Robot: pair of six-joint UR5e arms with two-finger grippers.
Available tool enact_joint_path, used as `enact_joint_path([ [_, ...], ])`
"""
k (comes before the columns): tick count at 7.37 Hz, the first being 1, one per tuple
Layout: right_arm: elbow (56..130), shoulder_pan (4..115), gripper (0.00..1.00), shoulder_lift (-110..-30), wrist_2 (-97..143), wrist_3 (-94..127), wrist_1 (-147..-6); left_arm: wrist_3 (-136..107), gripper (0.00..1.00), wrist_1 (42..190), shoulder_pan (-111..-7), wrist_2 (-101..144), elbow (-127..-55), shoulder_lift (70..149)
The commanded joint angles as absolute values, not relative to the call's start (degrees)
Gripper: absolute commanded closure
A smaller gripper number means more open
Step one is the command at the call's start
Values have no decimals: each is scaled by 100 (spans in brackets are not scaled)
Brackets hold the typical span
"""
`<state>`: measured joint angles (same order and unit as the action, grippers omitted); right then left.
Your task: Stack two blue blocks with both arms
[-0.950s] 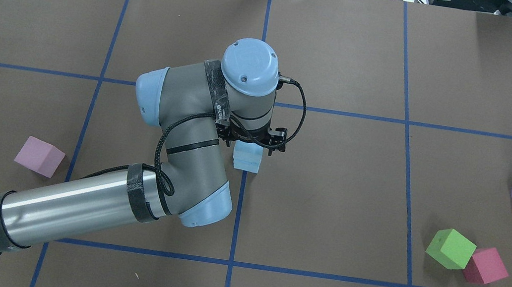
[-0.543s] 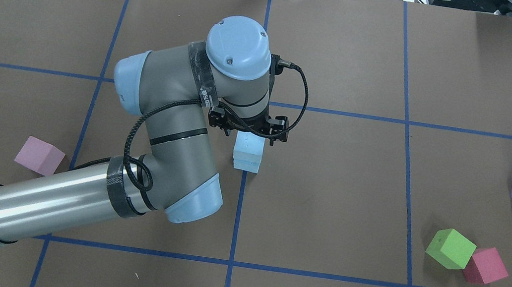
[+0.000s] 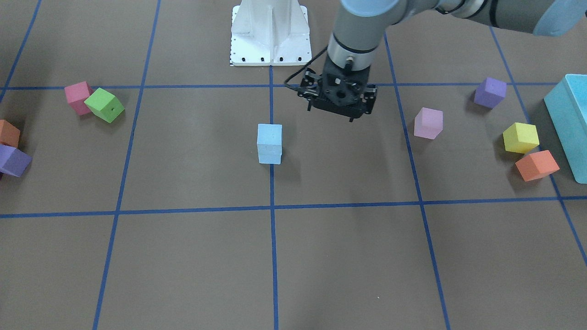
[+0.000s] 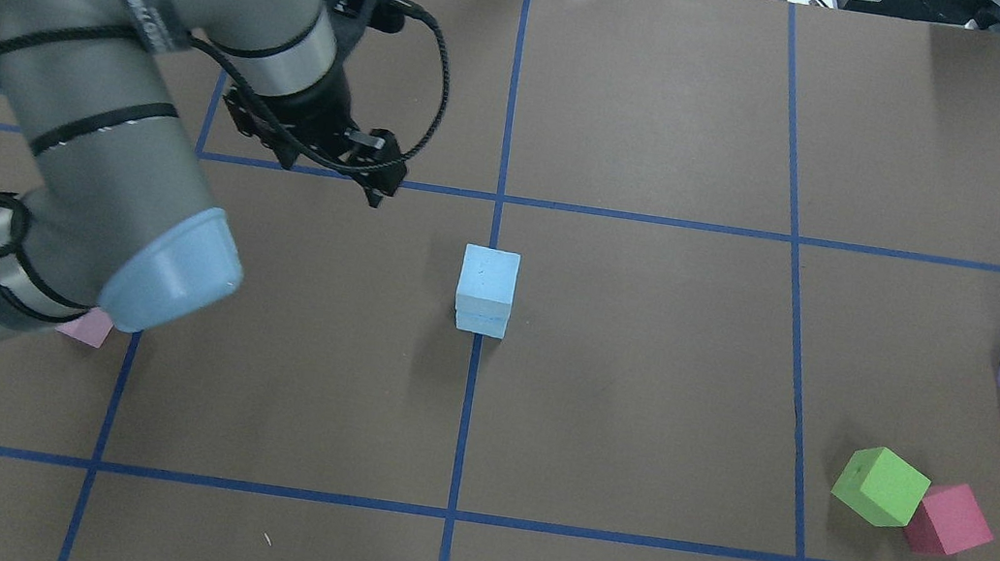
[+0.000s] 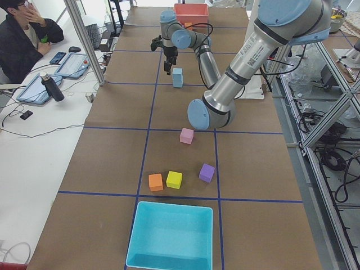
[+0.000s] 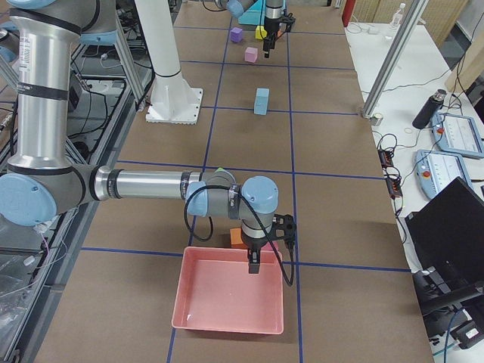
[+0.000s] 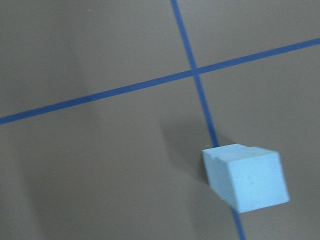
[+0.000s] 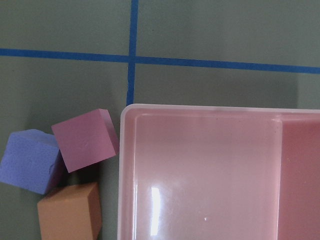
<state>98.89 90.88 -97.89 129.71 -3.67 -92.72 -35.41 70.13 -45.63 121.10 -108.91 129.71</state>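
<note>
Upper blue block (image 4: 489, 273): sits squarely on the lower blue block (image 4: 480, 324). The stack stands at the centre of the desk (image 4: 641, 388), on a blue tape line (image 4: 463, 432).
Left gripper (image 3: 338, 106): hangs above the desk, near the stack but apart from it. Fingers spread, holding nothing.
Right gripper (image 6: 253, 261): at the desk's far end, over the rim of the pink tray (image 6: 227, 299). Fingers spread, holding nothing.

Robotics lab, not a home. Table (image 4: 641, 388) was covered w/ brown paper & a blue tape grid (image 4: 467, 413). White robot pedestal (image 3: 270, 32) was bolted on, alu frame posts (image 5: 84, 39) stood alongside, operator (image 5: 25, 34) sat at a side desk w/ teach pendant (image 5: 79, 64); laptop (image 6: 454, 227) nearby.
</note>
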Motion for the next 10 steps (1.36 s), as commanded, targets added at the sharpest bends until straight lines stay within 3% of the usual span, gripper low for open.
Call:
enact_joint_path([
  [1, 9844, 9088, 0, -9800, 12973, -378, -9272, -1477, 1, 7039, -5515, 12208, -11197, 11862],
  [5, 9818, 9088, 0, -9826, 12973, -378, -9273, -70, 1, 7206, -7195, 12534, -11040, 10016],
  [6, 9809, 9088, 0, -9826, 12973, -369, -9272, 8, 1, 7625, -7781, 12551, -10526, 9880],
  [10, 9809, 9088, 0, -9826, 12973, -378, -9272, 1359, 1, 8688, -8566, 13196, -9995, 8573],
])
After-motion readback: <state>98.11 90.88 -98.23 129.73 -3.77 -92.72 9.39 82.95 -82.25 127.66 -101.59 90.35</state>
